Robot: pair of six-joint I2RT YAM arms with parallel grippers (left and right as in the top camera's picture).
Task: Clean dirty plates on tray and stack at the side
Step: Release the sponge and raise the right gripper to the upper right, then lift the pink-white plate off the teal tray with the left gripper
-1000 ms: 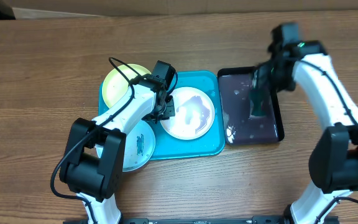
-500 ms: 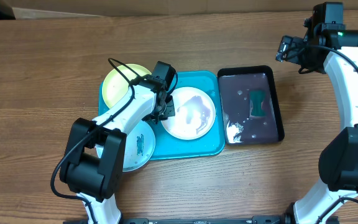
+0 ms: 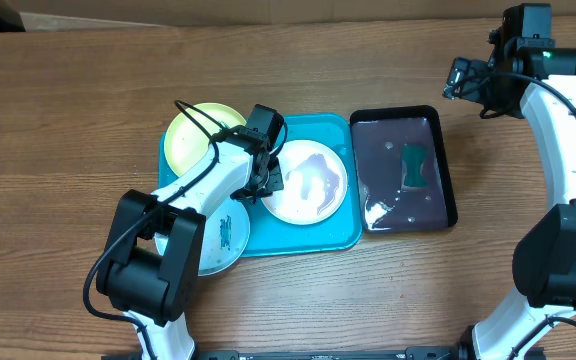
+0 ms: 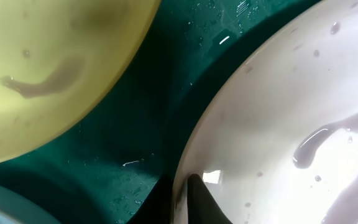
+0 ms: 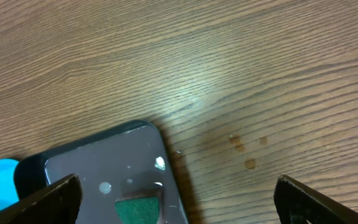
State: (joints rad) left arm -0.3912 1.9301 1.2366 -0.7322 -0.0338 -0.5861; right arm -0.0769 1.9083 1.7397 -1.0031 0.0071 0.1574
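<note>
The left gripper (image 3: 268,172) sits low over the turquoise tray (image 3: 340,236), at the left edge of the white plate (image 3: 315,186). Its jaws are closed on that plate's rim: in the wrist view one dark finger (image 4: 197,198) lies on the inside of the rim and the other shows just outside it. The white plate lies in the middle-right of the tray, wet and streaked with a dark smear, its far and right edges near the tray's raised rim.

The yellow-green plate (image 3: 194,136) fills the tray's far-left corner, its edge reaching over the rim there. The pale blue plate (image 3: 224,240) lies at the near-left corner, partly under the left arm, and overhangs the tray's near edge. A narrow strip of tray floor separates the yellow-green and white plates.

The black tray (image 3: 447,172) stands just beside the turquoise tray's right edge, with the green sponge (image 3: 415,164) lying in it.

The right gripper (image 3: 465,78) hangs above the table (image 3: 68,120) beyond the black tray's far-right corner, jaws spread wide with nothing between them.

Bare table lies left of the turquoise tray, along the far side, and on the near side between the two arm bases.
</note>
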